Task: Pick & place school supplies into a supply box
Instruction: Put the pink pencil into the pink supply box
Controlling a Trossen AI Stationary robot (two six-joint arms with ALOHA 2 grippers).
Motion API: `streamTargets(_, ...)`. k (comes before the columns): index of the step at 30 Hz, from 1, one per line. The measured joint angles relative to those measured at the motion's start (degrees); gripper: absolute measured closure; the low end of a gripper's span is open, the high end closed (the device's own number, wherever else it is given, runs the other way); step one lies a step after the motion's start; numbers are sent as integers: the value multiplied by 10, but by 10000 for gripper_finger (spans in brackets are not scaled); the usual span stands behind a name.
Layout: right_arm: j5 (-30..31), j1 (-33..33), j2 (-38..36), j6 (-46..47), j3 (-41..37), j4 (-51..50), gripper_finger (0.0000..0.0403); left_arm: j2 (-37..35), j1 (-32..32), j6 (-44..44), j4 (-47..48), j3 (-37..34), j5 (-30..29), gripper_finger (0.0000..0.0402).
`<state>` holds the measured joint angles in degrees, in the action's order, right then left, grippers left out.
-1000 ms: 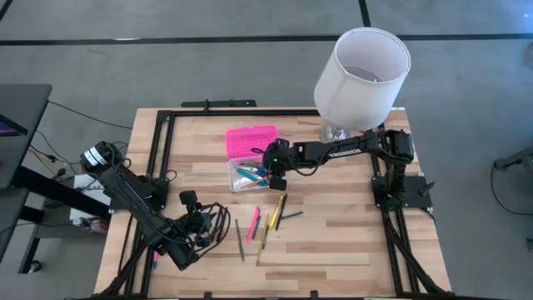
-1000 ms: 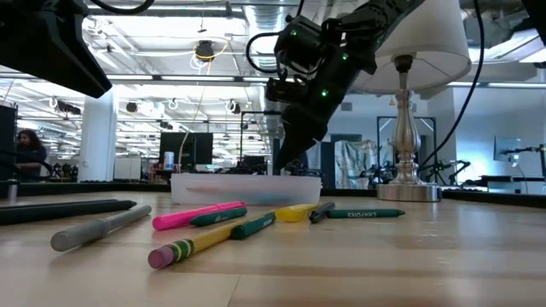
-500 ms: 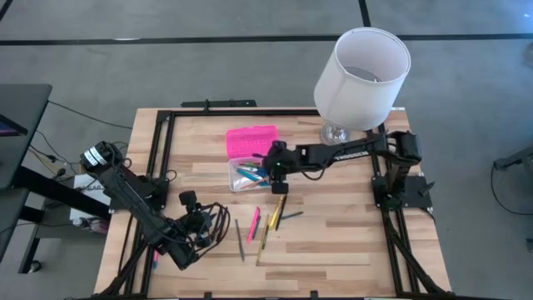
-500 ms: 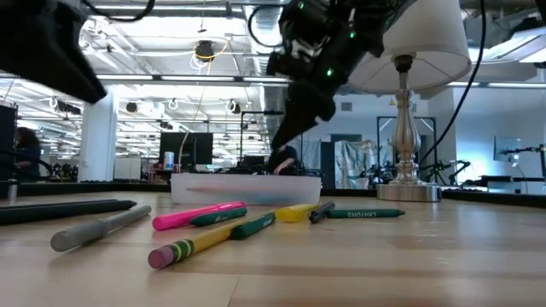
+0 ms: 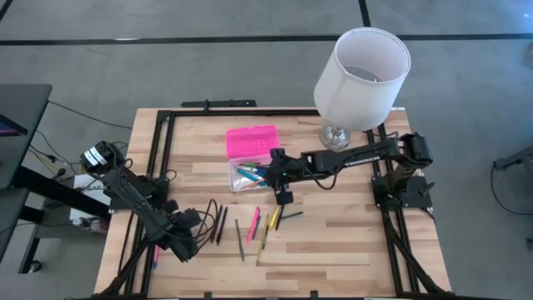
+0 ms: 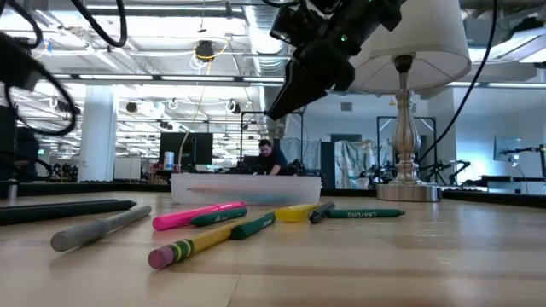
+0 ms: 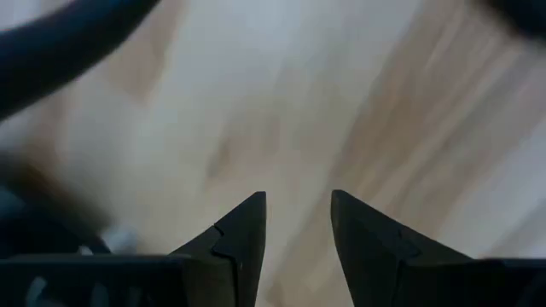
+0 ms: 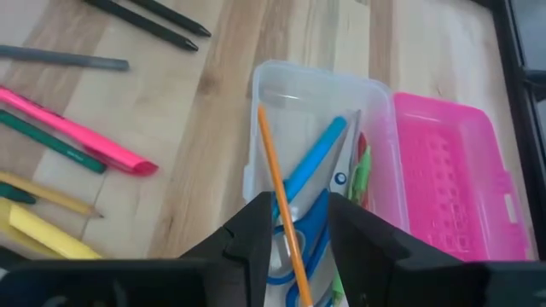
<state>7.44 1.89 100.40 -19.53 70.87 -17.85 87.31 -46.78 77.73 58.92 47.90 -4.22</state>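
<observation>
Right end effector point(image 8: 294, 223) parted, empty, above supply box point(image 8: 317, 153)

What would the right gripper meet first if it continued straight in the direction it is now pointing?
Probably the orange pencil, which lies slanted in the clear box directly ahead of the right gripper. Blue scissors lie beneath it. Depth is unclear, and the gripper hangs above the box.
</observation>
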Motion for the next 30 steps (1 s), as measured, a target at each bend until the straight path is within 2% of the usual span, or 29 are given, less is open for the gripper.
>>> streamTargets(6, 0, 0, 1, 0, 0, -1, 296, 0, 0, 28, 11, -1, 110, 274)
streamTargets(10, 0, 0, 1, 0, 0, -6, 296, 0, 0, -13, 14, -1, 156, 280)
streamTargets(15, 0, -1, 1, 0, 0, -5, 296, 0, -16, -109, 4, -1, 179, 291)
streamTargets(24, 0, -1, 2, 0, 0, 4, 296, 0, -58, -131, 1, -1, 194, 299)
streamTargets(30, 0, 0, 2, 0, 0, 6, 296, 0, -65, -190, -2, -2, 207, 300)
